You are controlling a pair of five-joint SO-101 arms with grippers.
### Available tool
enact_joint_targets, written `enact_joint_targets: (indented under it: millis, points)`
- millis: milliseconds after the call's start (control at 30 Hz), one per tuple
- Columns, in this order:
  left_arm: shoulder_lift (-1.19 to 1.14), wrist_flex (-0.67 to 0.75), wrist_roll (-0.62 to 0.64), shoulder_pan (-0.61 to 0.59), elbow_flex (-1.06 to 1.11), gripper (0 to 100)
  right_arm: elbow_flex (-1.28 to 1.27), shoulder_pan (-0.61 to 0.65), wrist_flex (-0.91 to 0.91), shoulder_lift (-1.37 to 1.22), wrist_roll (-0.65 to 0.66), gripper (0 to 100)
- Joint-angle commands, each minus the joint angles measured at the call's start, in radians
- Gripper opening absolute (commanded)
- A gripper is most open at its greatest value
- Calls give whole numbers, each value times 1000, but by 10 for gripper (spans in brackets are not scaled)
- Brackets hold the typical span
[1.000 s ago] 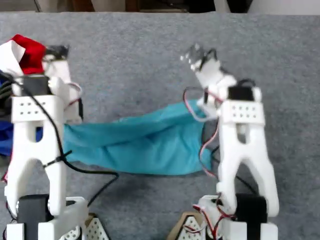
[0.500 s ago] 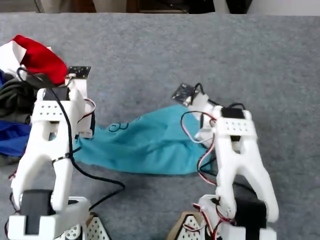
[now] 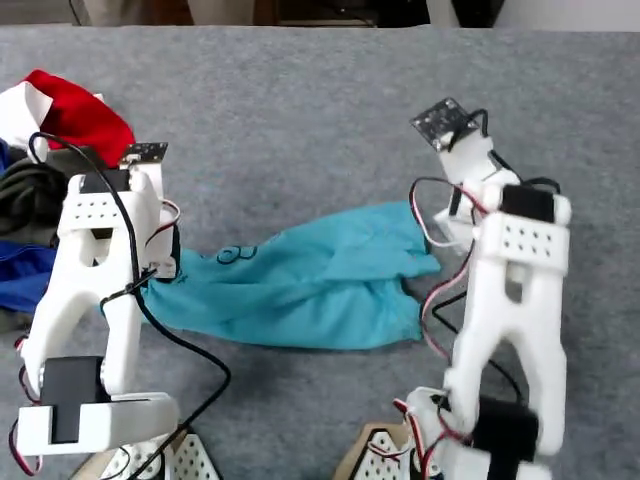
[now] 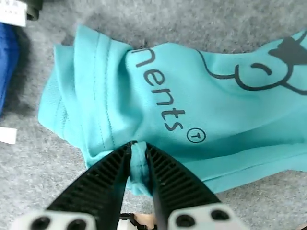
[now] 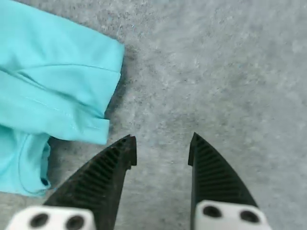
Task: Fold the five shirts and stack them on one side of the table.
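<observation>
A teal shirt (image 3: 300, 280) with dark print lies crumpled across the middle of the grey table. My left gripper (image 4: 137, 146) is shut on a fold of the teal shirt (image 4: 192, 110) at its left end, near a hem. That arm (image 3: 100, 260) stands over the shirt's left end in the high view. My right gripper (image 5: 160, 143) is open over bare carpet, with the teal shirt's (image 5: 53, 81) right edge just beside one finger. The right arm (image 3: 505, 260) stands at the shirt's right end.
A pile of other shirts sits at the table's left edge: red (image 3: 75, 115), white (image 3: 20, 110), dark (image 3: 30, 190) and blue (image 3: 25, 275). A blue shirt's edge (image 4: 7, 62) lies close to the teal one. Grey table surface (image 3: 300, 110) stretches behind and to the right.
The right arm let go of the shirt's right end and swung right and back, off the cloth. The left arm settled lower onto the shirt's left end, and the shirt spread out slightly.
</observation>
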State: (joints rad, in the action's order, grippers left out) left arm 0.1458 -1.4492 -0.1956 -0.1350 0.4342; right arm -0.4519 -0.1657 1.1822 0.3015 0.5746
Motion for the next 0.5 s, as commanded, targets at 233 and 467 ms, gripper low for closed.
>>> enact_joint_targets:
  millis: [233,467]
  points:
    - [2,2,-8,-12,-41,20,202,76,196,-381,-107,88]
    - [1,3,-8,-12,-41,20,199,73,201,-423,-107,72]
